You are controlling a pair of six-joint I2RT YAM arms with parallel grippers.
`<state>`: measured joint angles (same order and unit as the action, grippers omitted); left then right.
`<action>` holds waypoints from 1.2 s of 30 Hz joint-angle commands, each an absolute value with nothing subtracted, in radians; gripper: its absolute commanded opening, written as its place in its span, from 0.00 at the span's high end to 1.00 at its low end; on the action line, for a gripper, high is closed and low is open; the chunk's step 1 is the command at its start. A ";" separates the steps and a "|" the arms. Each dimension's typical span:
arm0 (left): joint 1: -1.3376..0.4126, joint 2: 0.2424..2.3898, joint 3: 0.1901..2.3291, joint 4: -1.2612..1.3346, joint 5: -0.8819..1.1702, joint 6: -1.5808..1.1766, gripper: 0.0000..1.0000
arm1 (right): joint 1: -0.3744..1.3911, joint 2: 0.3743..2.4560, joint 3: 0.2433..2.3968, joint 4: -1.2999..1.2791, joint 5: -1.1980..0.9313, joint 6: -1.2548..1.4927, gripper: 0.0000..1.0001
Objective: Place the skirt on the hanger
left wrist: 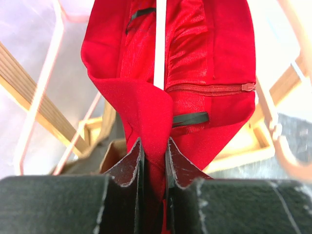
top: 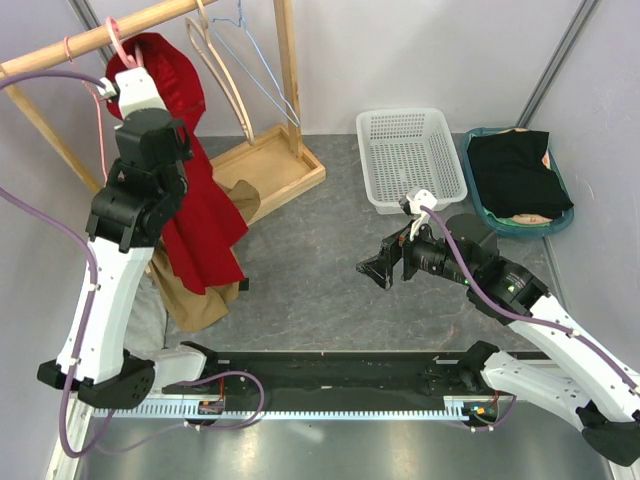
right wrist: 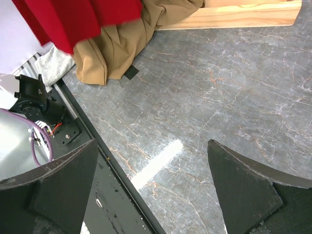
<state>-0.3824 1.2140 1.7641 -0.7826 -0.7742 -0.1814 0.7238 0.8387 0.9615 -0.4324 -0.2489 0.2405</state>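
Observation:
The red skirt [top: 205, 215] hangs down from the top of the wooden rail [top: 90, 42], next to a pink hanger [top: 116, 38] hooked over the rail. My left gripper [top: 113, 88] is raised to the rail. In the left wrist view it [left wrist: 154, 141] is shut on a fold of the skirt [left wrist: 146, 107]; the red lining, a zip and a white bar [left wrist: 159, 44] show behind. A pink hanger arm [left wrist: 41, 92] runs down the left. My right gripper [top: 385, 268] hovers well above the table, open and holding nothing [right wrist: 151, 146].
Wooden hangers [top: 225, 75] and a blue wire hanger [top: 255, 50] hang on the rack, whose base [top: 265, 165] stands on the table. A tan garment [top: 200, 300] lies under the skirt. A white basket [top: 410, 155] and a teal bin of black clothes [top: 520, 175] sit at the back right.

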 commanded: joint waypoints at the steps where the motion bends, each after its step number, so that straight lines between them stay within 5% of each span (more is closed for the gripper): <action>1: -0.336 1.264 1.902 -0.618 -0.767 -0.123 0.98 | 0.727 0.831 0.957 -0.397 -0.242 0.256 0.02; 25: -0.235 1.459 1.947 -0.630 -0.710 -0.282 0.98 | 0.726 0.914 0.976 -0.393 -0.258 0.267 0.02; 30: -0.233 1.459 2.039 -0.758 -0.566 -0.292 0.23 | 0.726 0.907 0.973 -0.397 -0.230 0.275 0.02; 31: -0.233 1.444 2.039 -0.764 -0.531 -0.284 0.01 | 0.726 0.905 0.973 -0.400 -0.218 0.278 0.02; 36: -0.233 1.272 1.947 -0.845 -0.290 -0.287 0.00 | 0.726 0.887 0.963 -0.431 -0.095 0.288 0.02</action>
